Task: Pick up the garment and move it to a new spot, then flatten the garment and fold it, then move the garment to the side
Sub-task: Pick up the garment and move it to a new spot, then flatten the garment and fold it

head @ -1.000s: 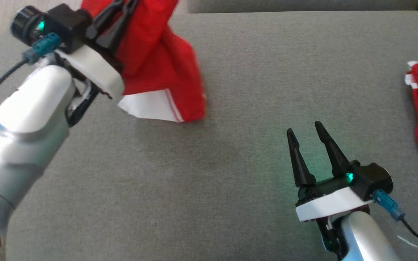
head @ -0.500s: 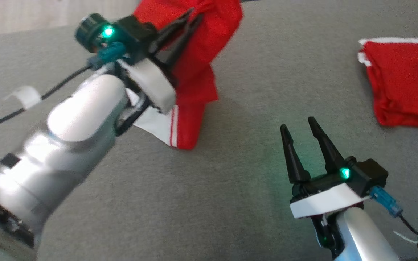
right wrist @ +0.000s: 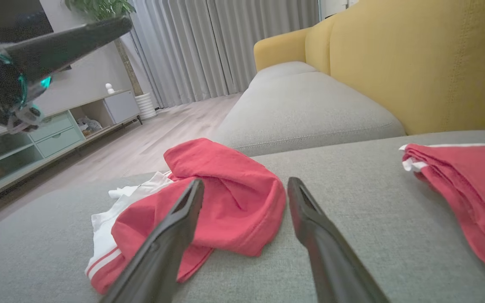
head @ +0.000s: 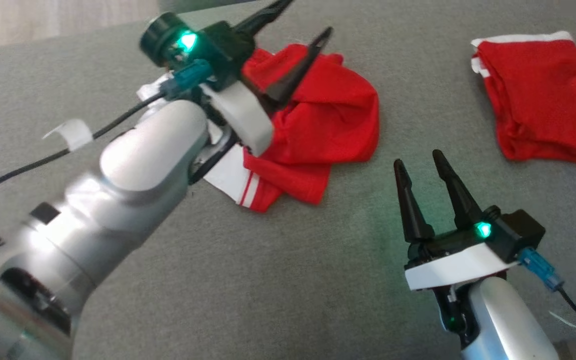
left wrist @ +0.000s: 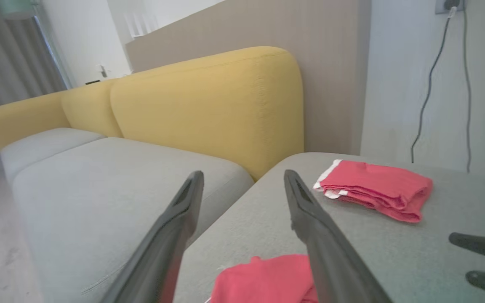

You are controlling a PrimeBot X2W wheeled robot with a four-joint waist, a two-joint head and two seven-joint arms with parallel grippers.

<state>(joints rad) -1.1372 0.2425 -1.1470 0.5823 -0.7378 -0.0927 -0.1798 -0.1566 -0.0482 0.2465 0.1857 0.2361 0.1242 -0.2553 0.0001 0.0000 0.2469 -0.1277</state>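
Observation:
The garment (head: 328,130) is red with white, red-striped trim, and it lies in a crumpled heap on the grey cushion (head: 268,280). My left gripper (head: 307,17) hovers just above its far left part, open, with nothing between the fingers. In the left wrist view the left gripper (left wrist: 243,172) looks over the garment (left wrist: 263,277) at the bottom edge. My right gripper (head: 418,157) stands open and empty, a short way right of the heap. In the right wrist view the right gripper (right wrist: 246,180) points at the garment (right wrist: 225,193).
A second red garment (head: 543,115), folded, lies at the cushion's far right. A yellow sofa back (left wrist: 209,109) and more grey seats (right wrist: 301,109) stand behind. Wooden floor and a low cabinet (right wrist: 49,134) lie beyond the cushion's left edge.
My left gripper has opened and let go of the garment, which has dropped into a heap on the cushion. The head view has shifted. The right gripper has moved a little nearer the folded garment.

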